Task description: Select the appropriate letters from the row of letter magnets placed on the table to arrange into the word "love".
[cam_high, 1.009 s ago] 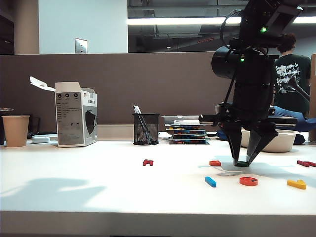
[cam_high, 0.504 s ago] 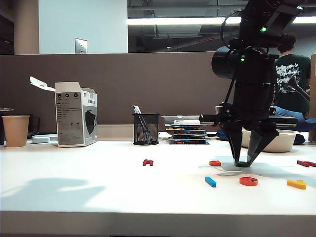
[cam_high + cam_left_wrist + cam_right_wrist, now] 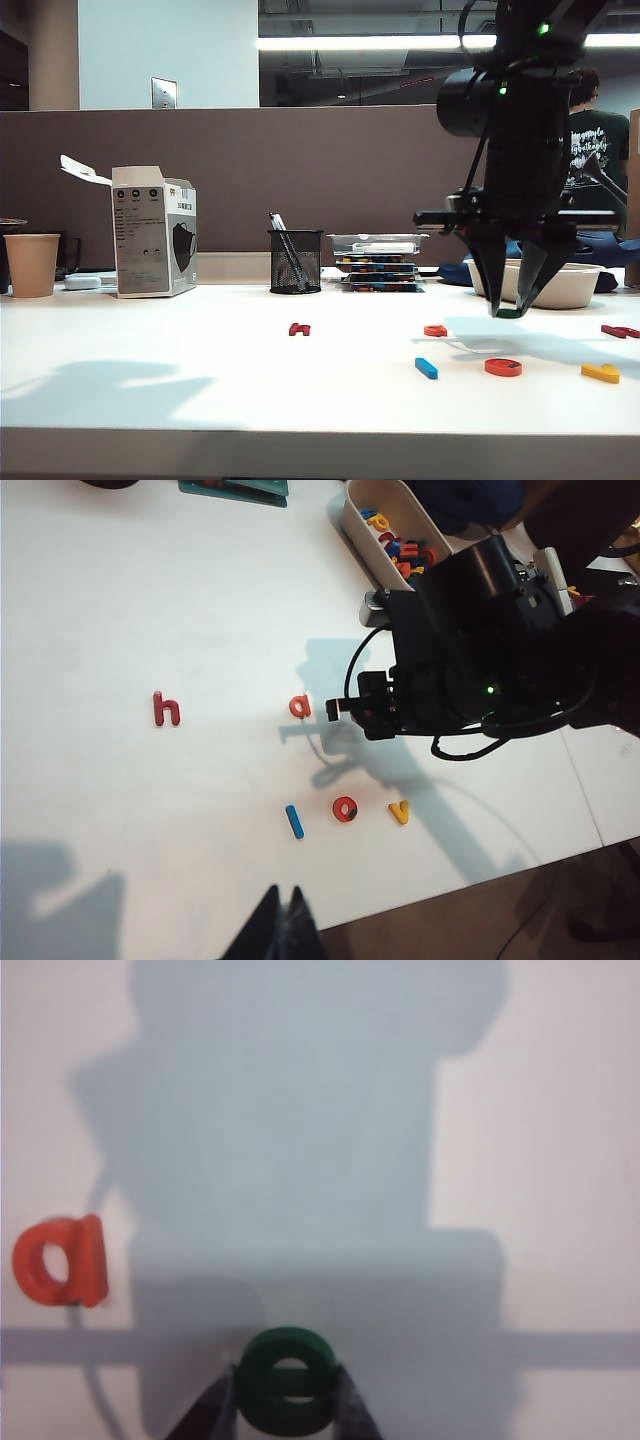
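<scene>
Overhead light strips behind me glare along the ceiling in the exterior view, and the background stays dim. The table is bright white, crossed by soft grey shadows of my arms. In my right wrist view the green letter is slightly blurred, under a broad blue-grey shadow. My left wrist view is sharp and evenly lit.

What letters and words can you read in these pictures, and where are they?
"h": dark red magnet on the white table.
"a": orange-red magnet on the table.
"l": blue magnet, then "o": orange-red magnet, then "v": yellow magnet, in a row.
"e": green magnet, gripped in the right hand.
Box print and T-shirt writing: too small to read.
</scene>
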Tool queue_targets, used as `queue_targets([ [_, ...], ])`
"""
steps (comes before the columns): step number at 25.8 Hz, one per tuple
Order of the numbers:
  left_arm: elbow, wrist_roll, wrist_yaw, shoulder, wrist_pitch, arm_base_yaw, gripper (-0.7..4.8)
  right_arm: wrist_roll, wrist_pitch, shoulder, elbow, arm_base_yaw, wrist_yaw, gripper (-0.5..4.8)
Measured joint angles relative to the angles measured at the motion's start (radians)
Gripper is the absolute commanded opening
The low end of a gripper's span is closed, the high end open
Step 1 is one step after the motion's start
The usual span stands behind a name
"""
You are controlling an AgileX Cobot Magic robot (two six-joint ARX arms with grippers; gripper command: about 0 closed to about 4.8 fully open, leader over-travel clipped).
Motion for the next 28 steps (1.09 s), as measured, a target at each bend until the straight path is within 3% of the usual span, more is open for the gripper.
queue_targets([
  [11, 0.000, 0.000, 0.000, 0.000, 0.000, 0.000, -0.05, 0.000, -0.145, -0.040, -0.002, 0.000, 0.234, 1.03],
  [28, 0.000, 0.000, 0.000, 0.000, 0.000, 0.000, -0.04, 0.000, -0.211, -0.066, -0.047, 0.000, 0.247, 0.84],
])
